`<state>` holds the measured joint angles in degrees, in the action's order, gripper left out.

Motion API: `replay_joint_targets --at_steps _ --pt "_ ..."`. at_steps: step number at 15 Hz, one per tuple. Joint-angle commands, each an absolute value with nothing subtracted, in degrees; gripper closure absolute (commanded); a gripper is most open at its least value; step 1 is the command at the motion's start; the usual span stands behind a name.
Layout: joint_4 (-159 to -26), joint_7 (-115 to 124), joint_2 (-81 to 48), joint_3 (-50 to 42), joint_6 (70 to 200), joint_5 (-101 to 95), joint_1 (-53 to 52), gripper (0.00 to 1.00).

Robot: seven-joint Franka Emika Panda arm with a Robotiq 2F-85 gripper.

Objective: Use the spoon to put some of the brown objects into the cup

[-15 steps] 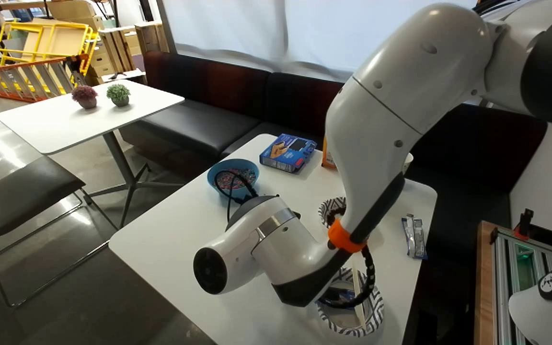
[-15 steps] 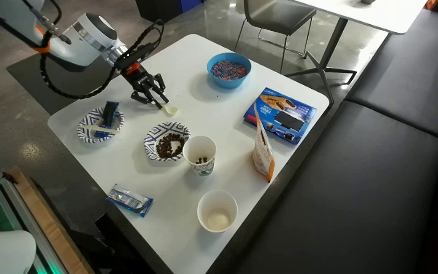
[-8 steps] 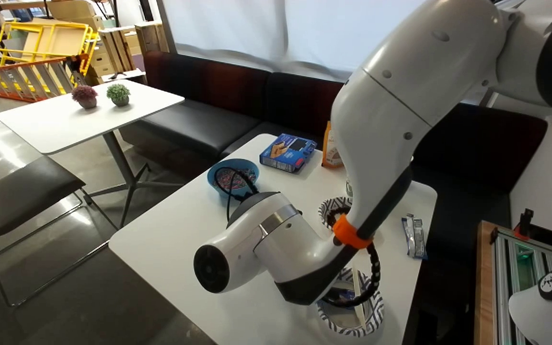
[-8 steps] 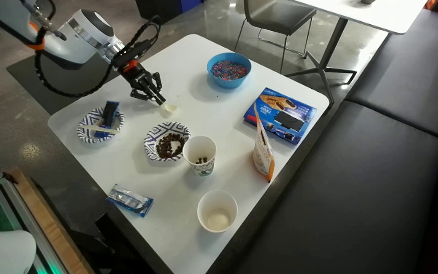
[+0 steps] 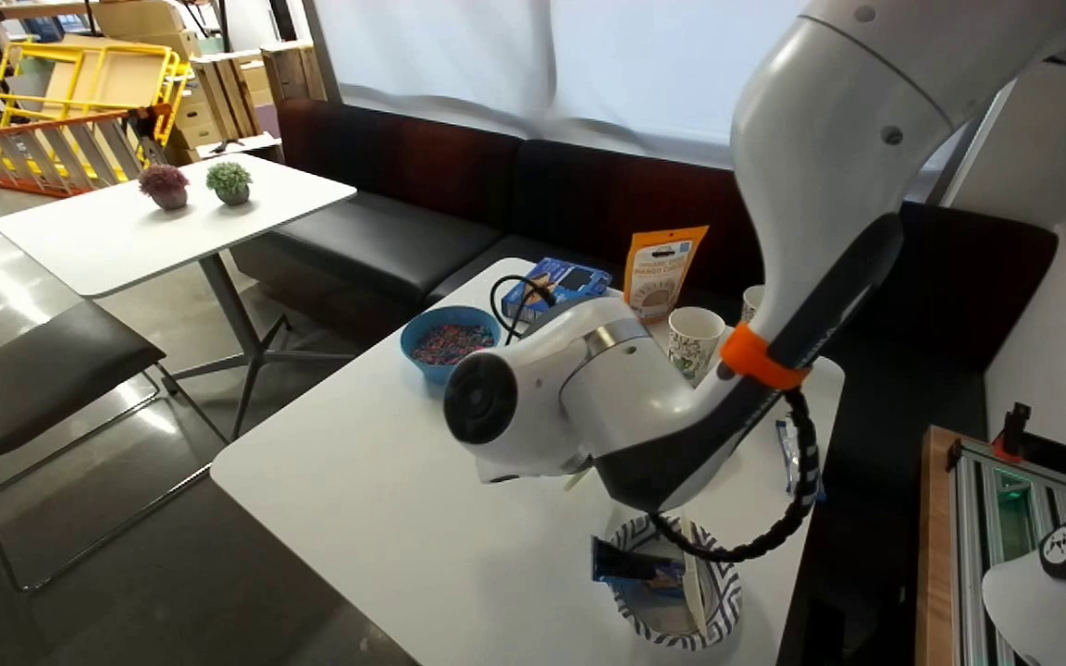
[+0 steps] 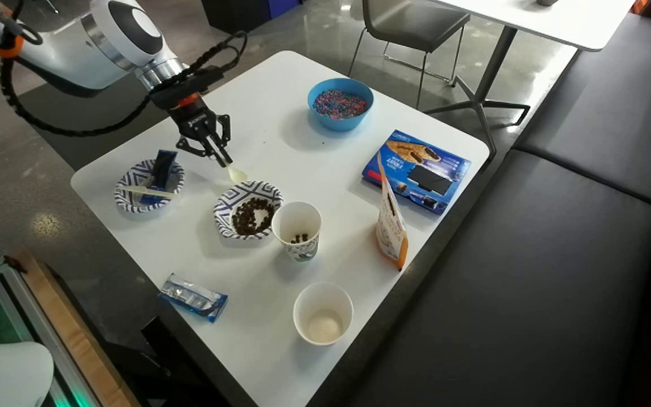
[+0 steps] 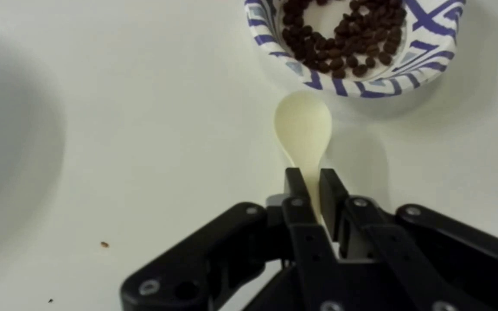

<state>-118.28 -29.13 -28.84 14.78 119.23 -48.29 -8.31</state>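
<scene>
One white bench [image 6: 328, 175], with a black seat [image 6: 529, 254] along one edge, carries the whole job. The biggest thing to have shifted over it is the arm [image 5: 792, 185]: within the last second it has moved toward the small patterned bowl [image 6: 234, 198] near the bench's middle, and in an exterior view it now hides that bowl, whose rim showed before. The bowl has stayed put, like the patterned cup [image 6: 306, 249] beside it, toward the seat edge; a plain cup [image 6: 337, 299] stands closer to that edge.

Smaller, and more telling, is the spoon [image 7: 305, 138]. Its head was farther out from the bowl a second ago; now it is just beside the rim, apart from it in the wrist view, and looks lifted clear of the bench. The fingers [image 7: 331, 194] have drawn together and grip the handle. Smallest of all, the brown objects [image 7: 357, 41] lie in the bowl, with a few in the patterned cup, which I take as the target. None show on the spoon's head, so picking it up looks done and scooping is yet to start. I cannot tell whether its hollow faces up, which would matter for the dip over the rim
</scene>
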Motion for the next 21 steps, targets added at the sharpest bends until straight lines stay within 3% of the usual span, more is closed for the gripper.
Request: replay_joint_targets --at_steps 1,8,19,20,21 --pt "-131.71 -25.90 -19.70 13.97 132.21 -44.59 -3.99 0.97" --pt "-144.54 -21.45 -7.75 8.26 150.19 -52.33 -3.31 0.97" --pt "-151.35 -25.00 0.53 3.96 162.31 -51.50 -1.93 0.97" --pt "-148.41 -23.63 -1.44 4.83 160.64 -52.23 -2.31 0.86" --pt "-149.10 -23.76 -1.11 4.44 160.70 -52.23 -2.22 0.86"
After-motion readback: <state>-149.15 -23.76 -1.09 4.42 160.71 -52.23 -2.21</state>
